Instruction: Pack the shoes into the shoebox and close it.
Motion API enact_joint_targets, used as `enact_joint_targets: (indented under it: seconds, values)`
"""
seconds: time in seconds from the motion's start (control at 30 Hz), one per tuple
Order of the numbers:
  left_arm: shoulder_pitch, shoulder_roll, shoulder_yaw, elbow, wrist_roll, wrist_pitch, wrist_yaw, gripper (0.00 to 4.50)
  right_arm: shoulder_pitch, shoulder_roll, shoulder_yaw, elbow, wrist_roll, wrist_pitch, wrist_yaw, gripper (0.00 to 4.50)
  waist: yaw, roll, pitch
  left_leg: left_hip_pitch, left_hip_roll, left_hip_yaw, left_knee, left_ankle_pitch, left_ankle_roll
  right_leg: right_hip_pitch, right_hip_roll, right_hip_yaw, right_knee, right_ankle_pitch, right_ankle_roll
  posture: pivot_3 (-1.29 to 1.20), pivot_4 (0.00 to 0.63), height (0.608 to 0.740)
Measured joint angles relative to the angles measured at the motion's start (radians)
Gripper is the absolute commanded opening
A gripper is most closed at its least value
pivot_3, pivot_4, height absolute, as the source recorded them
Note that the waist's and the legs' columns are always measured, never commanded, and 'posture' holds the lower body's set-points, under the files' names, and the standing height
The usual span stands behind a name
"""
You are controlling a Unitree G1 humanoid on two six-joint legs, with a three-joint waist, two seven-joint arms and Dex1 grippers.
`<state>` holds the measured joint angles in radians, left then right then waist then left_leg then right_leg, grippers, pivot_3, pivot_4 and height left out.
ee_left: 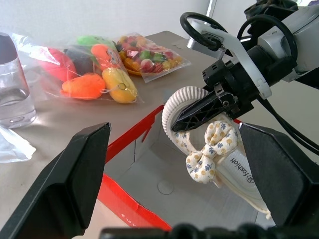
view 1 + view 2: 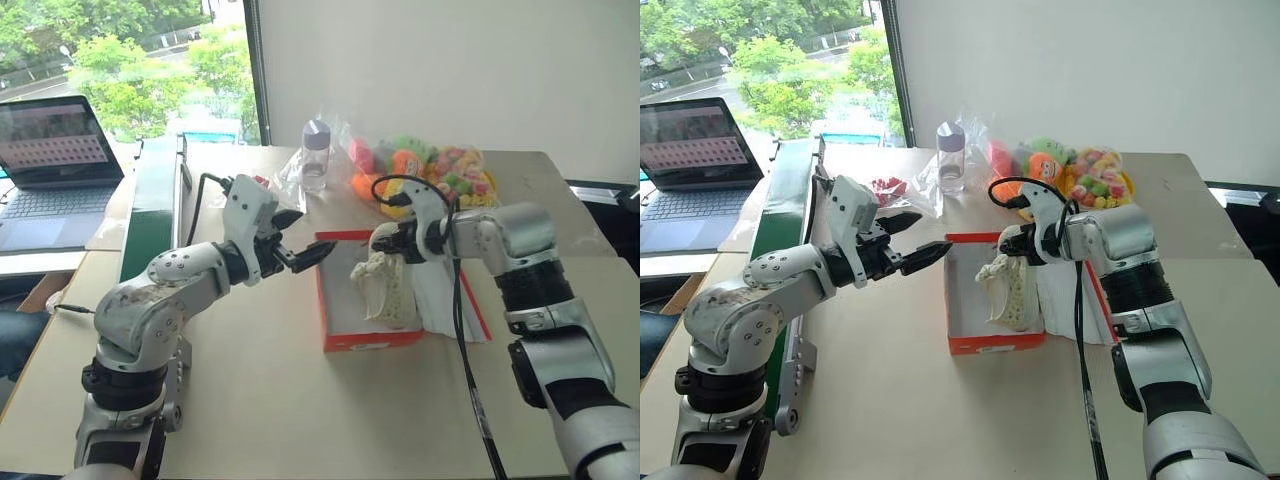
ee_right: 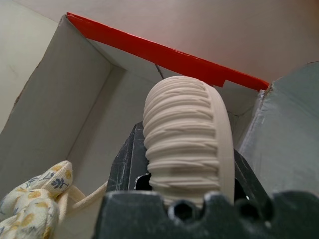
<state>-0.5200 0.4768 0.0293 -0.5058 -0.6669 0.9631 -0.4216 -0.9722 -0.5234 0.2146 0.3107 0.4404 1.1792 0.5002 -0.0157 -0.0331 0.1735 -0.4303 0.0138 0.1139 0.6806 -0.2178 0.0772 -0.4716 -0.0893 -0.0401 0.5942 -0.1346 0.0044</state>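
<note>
Presently right hand [image 2: 388,243] clamped on heel end of cream shoe [image 2: 390,285], holding it tilted, toe down inside shoebox [image 2: 372,340]. Ribbed sole faces right wrist camera; floral bow [image 1: 212,149] hangs from shoe. Left hand [image 2: 305,243] beside box's left edge, fingers apart, holding nothing. Box sits open on counter [image 2: 280,400]; bagged plush toys [image 2: 420,170] and bottle [image 2: 316,152] behind.

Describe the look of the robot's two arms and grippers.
Both arms have rounded silver-grey shells with black joint bands. The left gripper and the right gripper each carry two black, tapered fingers on a white and black wrist block. A black cable loops off the right wrist and trails down.
</note>
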Motion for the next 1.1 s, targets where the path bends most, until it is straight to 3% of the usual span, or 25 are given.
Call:
enact_joint_targets:
  seconds: [0.4, 0.47, 0.5, 0.7, 0.77, 1.1]
  values:
    - [0.010, 0.000, 0.002, -0.015, 0.021, -0.002, 0.041, 4.39, -0.018, 0.091, 0.164, 0.154, -0.235, -0.219, 0.100, 0.71, -0.002, 0.000, 0.000, 0.000, 0.000, 0.000, 0.000, 0.000, -0.001, 0.000, 0.000, 0.000, 0.001, 0.001, -0.001, 0.00, 0.150, 0.740]
    - [0.012, 0.000, 0.003, -0.030, 0.020, 0.000, 0.048, 4.46, -0.020, 0.105, 0.164, 0.160, -0.255, -0.232, 0.109, 1.63, -0.002, 0.000, 0.000, 0.001, 0.000, 0.000, 0.000, 0.001, -0.001, 0.000, 0.000, 0.000, 0.001, 0.001, -0.001, 0.00, 0.150, 0.740]
    - [0.013, 0.001, 0.005, -0.034, 0.019, 0.001, 0.051, 4.46, -0.020, 0.110, 0.164, 0.162, -0.264, -0.236, 0.110, 1.84, -0.001, 0.000, 0.000, 0.001, 0.000, 0.000, 0.000, 0.001, -0.001, 0.001, 0.000, 0.000, 0.001, 0.001, -0.001, 0.00, 0.150, 0.740]
    - [0.017, 0.006, 0.016, -0.040, 0.018, 0.003, 0.061, 4.46, -0.025, 0.126, 0.161, 0.143, -0.294, -0.255, 0.120, 4.02, 0.001, 0.000, 0.000, 0.001, 0.000, 0.000, 0.000, 0.001, -0.001, 0.000, 0.000, 0.000, 0.001, 0.002, -0.003, 0.00, 0.150, 0.740]
    - [0.017, 0.008, 0.016, -0.040, 0.018, 0.003, 0.061, 4.46, -0.040, 0.126, 0.159, 0.107, -0.305, -0.253, 0.115, 4.45, 0.000, 0.000, 0.000, 0.001, 0.000, 0.000, 0.000, 0.001, -0.001, 0.000, 0.000, 0.000, 0.001, 0.003, -0.004, 0.00, 0.150, 0.740]
    - [-0.014, 0.007, 0.013, -0.022, 0.028, 0.000, 0.052, 4.46, -0.125, 0.121, 0.109, -0.082, -0.314, -0.180, 0.105, 4.45, 0.003, 0.000, 0.000, 0.001, 0.000, 0.000, 0.000, 0.001, -0.002, 0.000, 0.000, -0.001, 0.001, 0.003, -0.004, 0.00, 0.150, 0.740]
